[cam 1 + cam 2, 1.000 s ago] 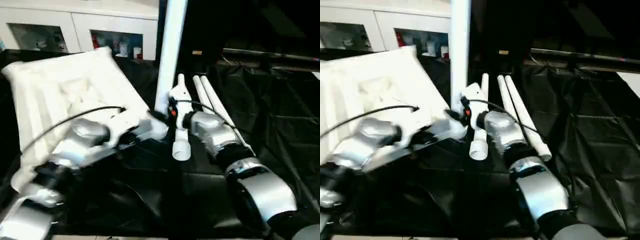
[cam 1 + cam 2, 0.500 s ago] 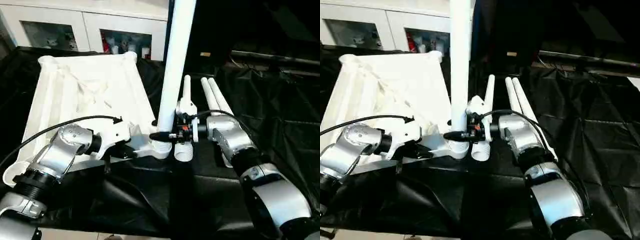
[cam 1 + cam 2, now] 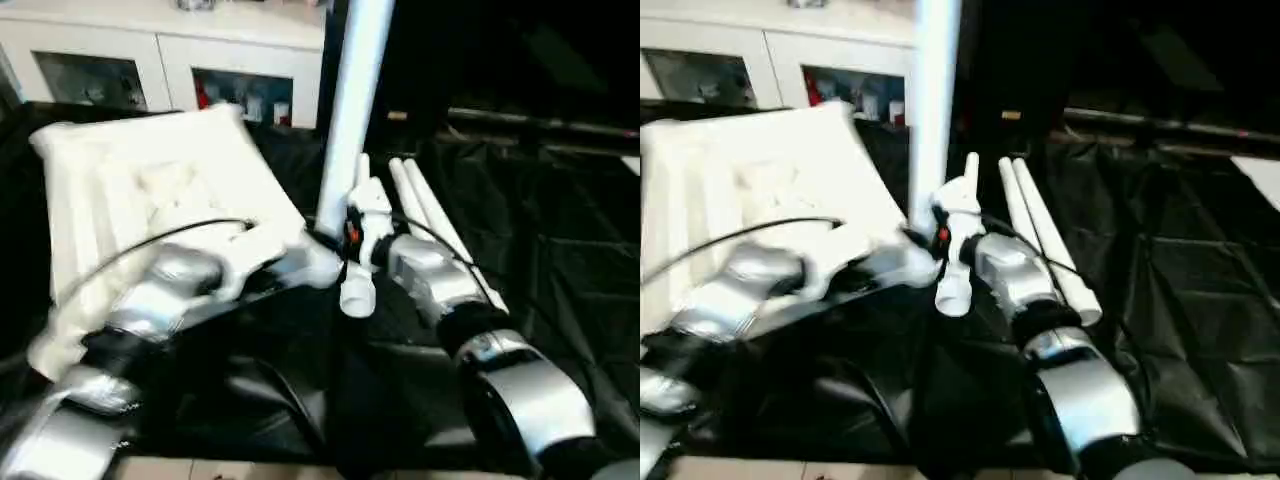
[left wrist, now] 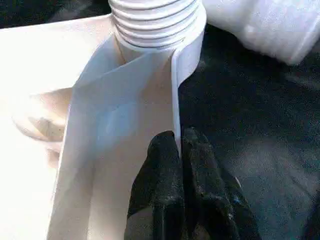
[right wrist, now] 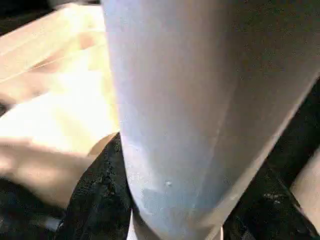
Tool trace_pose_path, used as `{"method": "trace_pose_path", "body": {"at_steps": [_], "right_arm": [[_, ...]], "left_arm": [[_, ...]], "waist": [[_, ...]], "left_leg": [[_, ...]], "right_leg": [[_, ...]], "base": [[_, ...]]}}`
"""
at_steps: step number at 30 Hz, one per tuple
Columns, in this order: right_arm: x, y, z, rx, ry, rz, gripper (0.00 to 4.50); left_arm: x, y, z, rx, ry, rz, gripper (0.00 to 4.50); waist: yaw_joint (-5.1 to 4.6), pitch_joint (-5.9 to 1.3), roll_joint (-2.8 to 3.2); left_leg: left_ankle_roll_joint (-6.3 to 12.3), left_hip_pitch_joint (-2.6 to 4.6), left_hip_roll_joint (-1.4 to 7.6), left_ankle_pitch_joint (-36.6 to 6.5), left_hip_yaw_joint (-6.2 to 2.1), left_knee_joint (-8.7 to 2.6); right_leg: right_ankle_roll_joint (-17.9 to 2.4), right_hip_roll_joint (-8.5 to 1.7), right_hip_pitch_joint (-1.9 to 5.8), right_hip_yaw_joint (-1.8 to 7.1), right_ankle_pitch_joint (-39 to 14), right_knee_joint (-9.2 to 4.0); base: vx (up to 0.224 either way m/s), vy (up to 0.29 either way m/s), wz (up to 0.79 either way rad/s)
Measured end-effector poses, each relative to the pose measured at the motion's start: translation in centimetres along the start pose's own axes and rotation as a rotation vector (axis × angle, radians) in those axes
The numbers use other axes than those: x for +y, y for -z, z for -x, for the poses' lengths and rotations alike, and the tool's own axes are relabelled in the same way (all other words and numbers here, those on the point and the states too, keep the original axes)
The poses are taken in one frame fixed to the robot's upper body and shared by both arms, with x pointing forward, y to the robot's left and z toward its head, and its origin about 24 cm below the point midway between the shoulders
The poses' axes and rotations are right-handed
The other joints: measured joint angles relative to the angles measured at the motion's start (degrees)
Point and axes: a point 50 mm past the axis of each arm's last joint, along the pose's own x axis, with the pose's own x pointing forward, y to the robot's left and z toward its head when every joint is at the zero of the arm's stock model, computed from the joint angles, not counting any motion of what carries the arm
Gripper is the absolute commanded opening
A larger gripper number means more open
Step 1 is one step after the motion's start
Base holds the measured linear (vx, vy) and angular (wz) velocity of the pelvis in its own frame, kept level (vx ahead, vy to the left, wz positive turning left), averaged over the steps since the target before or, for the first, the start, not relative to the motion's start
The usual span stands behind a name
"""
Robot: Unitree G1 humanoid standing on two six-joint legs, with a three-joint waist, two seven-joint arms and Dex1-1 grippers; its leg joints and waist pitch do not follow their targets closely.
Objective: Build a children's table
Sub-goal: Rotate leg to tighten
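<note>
Black sheeting covers the bench where the upturned tabletop (image 3: 150, 190) lies, left gripper (image 4: 178, 145) pinching its rim beside the corner socket (image 4: 157, 22) while right gripper (image 5: 165, 200) clasps the upright leg (image 3: 355, 90) there, seemingly mid-fitting; next, seat it fully.

A white plastic tabletop (image 3: 150, 200) lies upside down on black sheeting, ribbed underside showing, its near-right corner lying flat. One long white tubular leg (image 3: 352, 110) stands upright in that corner's round socket (image 4: 157, 25), threaded base not yet fully seated. Three more white legs (image 3: 425, 215) lie side by side on the sheeting just right of the tabletop.
</note>
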Motion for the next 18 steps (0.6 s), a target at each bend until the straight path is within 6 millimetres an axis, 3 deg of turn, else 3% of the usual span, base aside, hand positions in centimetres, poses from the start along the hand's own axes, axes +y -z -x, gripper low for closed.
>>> {"method": "trace_pose_path", "body": {"at_steps": [7, 18], "right_arm": [[-0.1, -0.5, -0.8, 0.014, 0.240, -0.084, 1.88], [0.0, -0.5, -0.8, 0.022, 0.276, -0.054, 1.88]], "left_arm": [[-1.5, -2.4, -2.8, 0.007, -0.074, 0.049, 0.00], [-1.6, -2.7, -3.1, 0.011, -0.087, 0.057, 0.00]], "waist": [[0.60, -0.19, -0.28], [0.95, -0.39, -0.41]], "left_leg": [[0.00, -0.22, -0.04, 0.0, 0.06, -0.01], [0.00, -0.58, -0.03, 0.0, 0.05, -0.08]], "right_leg": [[0.0, 0.00, 0.02, 0.15, 0.0, -0.07], [0.4, 0.01, -0.02, 0.15, -0.1, -0.07]], "base": [[0.000, 0.000, 0.00], [0.000, 0.000, 0.00]]}}
